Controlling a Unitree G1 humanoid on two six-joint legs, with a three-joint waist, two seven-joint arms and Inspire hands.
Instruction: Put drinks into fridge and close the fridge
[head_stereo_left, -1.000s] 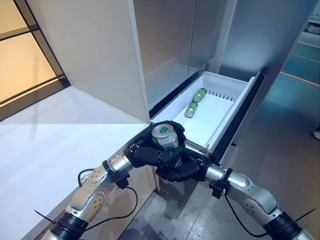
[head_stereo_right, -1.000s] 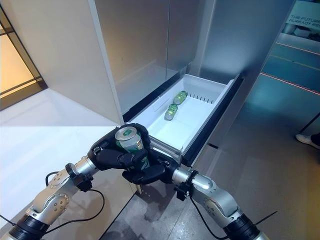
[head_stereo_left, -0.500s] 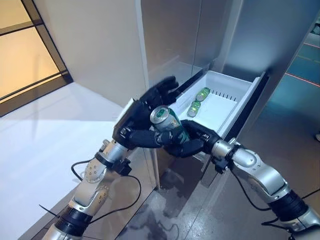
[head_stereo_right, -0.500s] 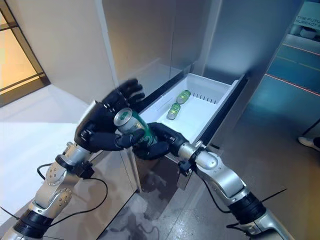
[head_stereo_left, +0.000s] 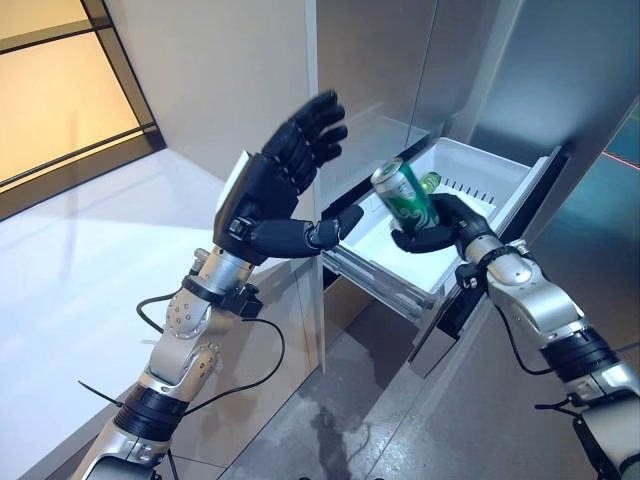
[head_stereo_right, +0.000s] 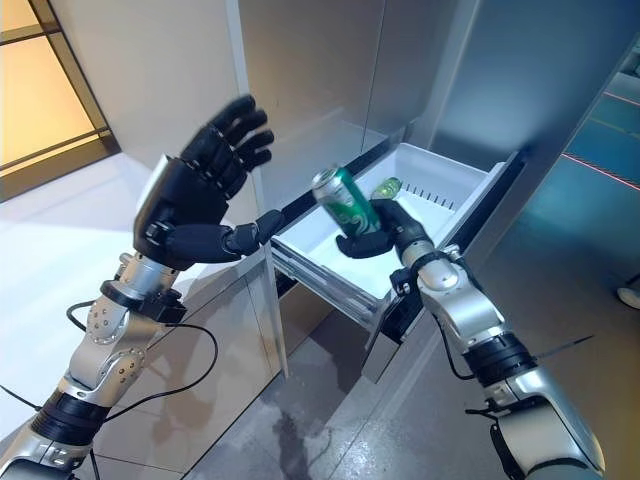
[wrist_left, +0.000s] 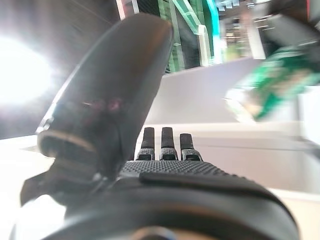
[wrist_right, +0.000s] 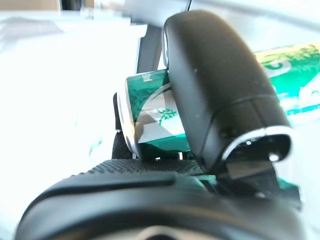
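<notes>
Right hand: curled round the can, gripped low on its body; thumb across the side in the wrist view.
Can: green, tilted, top leaning up and to the left; held in the air above the near-left part of the drawer, touching nothing but the hand.
Long axis: slanted, not yet level with the drawer floor; probably needs laying flat to match the drinks already in there.
Left hand: spread wide and empty, raised to the left of the can, thumb pointing toward it, apart from it.
Drawer: white fridge drawer, pulled out, open side up; directly below and beyond the right hand.
Other can: green, lying in the far part of the drawer, partly hidden behind the held one; any further cans not visible.
Key relation: can already in the right hand, free drawer floor lying just below and to the far right of it; right hand plainly the nearer one for the drop.
Next, as a guess: lower and release in the drawer, then push the drawer shut.
Risk: tilted can rolling on release.
</notes>
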